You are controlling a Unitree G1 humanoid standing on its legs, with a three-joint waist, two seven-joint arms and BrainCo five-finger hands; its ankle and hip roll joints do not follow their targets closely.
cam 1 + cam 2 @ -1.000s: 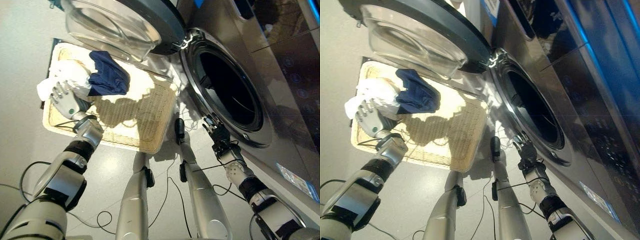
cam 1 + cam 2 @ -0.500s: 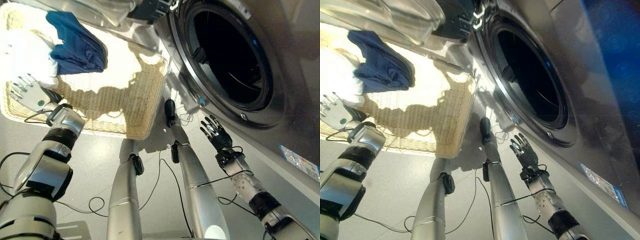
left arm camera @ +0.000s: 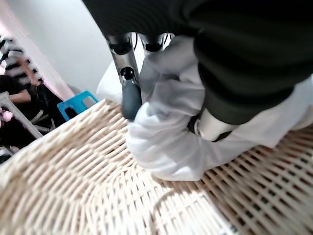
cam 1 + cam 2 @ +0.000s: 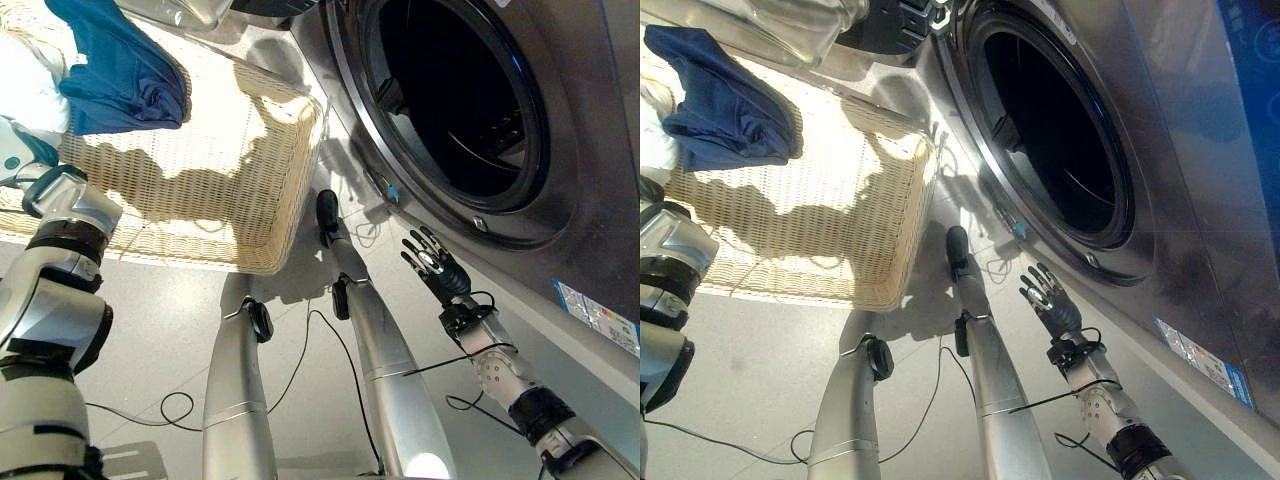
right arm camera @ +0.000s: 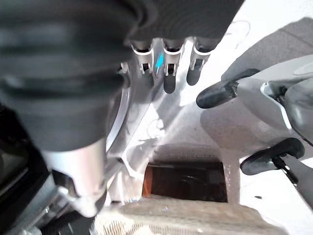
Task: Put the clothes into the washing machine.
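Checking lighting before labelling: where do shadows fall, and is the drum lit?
Left eye view: a jagged shadow crosses the pale wicker basket beside the dark blue garment; the grey washing machine's drum is black inside. Left wrist view: the white cloth in the left hand is brightly lit.

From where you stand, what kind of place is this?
Probably a laundry area, at home or in a showroom. A front-loading washing machine stands with its drum open, beside a wicker basket on the floor holding a blue garment and a white garment.
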